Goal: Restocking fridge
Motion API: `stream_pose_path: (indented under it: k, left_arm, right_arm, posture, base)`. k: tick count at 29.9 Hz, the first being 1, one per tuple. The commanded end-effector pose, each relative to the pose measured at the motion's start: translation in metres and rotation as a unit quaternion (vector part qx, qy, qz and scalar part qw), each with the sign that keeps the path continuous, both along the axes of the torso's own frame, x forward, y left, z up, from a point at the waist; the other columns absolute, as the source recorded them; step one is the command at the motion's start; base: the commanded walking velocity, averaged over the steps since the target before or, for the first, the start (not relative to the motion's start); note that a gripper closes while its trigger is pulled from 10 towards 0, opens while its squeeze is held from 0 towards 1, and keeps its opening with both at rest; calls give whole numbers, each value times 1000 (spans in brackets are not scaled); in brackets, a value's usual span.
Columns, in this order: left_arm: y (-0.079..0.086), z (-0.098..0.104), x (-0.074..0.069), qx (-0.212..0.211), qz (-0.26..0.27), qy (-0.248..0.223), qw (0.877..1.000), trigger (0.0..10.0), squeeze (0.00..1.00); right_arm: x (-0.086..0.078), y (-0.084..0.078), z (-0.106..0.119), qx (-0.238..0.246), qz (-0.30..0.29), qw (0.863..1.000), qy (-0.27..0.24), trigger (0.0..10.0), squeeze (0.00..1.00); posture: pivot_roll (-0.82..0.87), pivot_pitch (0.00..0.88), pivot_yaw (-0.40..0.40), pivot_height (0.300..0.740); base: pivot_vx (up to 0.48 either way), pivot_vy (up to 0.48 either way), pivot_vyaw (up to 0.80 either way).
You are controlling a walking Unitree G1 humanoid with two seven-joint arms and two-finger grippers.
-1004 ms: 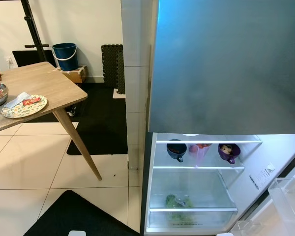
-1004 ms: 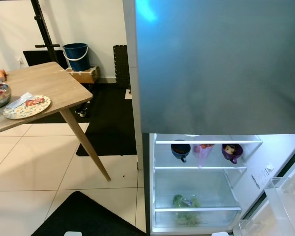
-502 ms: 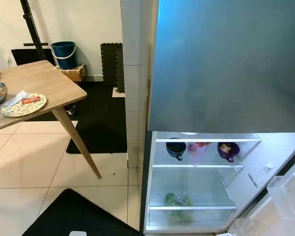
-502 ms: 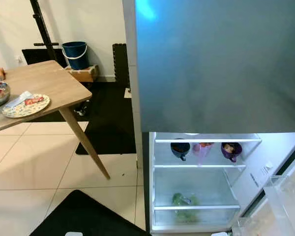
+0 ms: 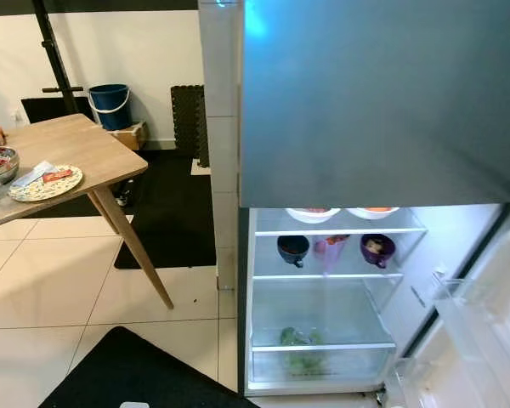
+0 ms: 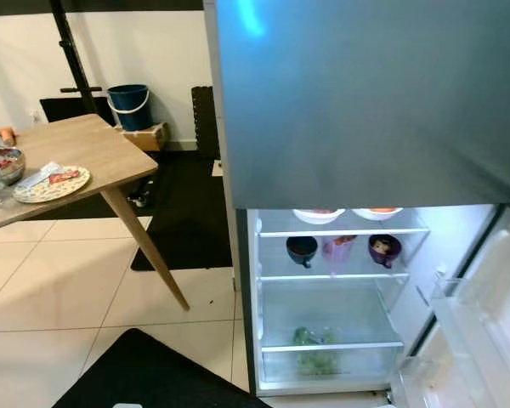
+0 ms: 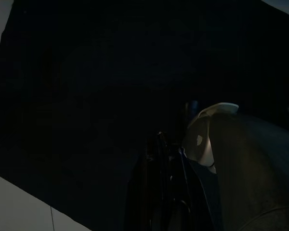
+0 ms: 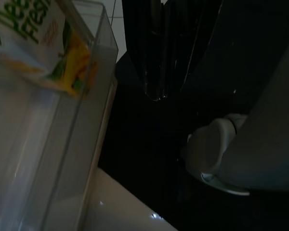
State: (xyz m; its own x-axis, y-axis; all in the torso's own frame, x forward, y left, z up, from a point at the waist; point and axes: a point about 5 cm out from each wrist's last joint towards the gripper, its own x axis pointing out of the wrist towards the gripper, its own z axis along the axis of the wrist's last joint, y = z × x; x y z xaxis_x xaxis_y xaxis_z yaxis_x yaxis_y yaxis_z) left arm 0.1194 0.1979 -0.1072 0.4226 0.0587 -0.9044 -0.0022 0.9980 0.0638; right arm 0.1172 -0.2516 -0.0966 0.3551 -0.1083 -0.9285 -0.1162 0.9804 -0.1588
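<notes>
Three cups (image 5: 293, 249), three bowls (image 5: 313, 214), one bucket (image 5: 110, 104)

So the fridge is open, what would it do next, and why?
Probably turn left toward the wooden table and step up to it. The fridge stands open with bare shelf room beside the mugs, while the patterned plate and the metal bowl of food sit on the table, out of reach.

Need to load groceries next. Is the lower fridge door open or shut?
Open. The lower fridge door is swung aside at right, and the lit shelves with cups show.
</notes>
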Motion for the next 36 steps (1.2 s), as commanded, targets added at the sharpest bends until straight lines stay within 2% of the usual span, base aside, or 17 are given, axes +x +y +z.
stream_pose_path:
  k: [1,36]
  left_arm:
    - [-4,-2,-3,-5,3,7,1000,10000,0]
    - [-5,-3,-7,-5,7,11,1000,10000,0]
  right_arm:
    - [-1,0,0,0,2,1000,6,10000,0]
    - [-6,3,-3,6,3,1000,18,10000,0]
  posture:
    - [-54,0,-45,740]
    - [-60,0,-44,740]
  base:
    - [-371,0,0]
    - [-380,0,0]
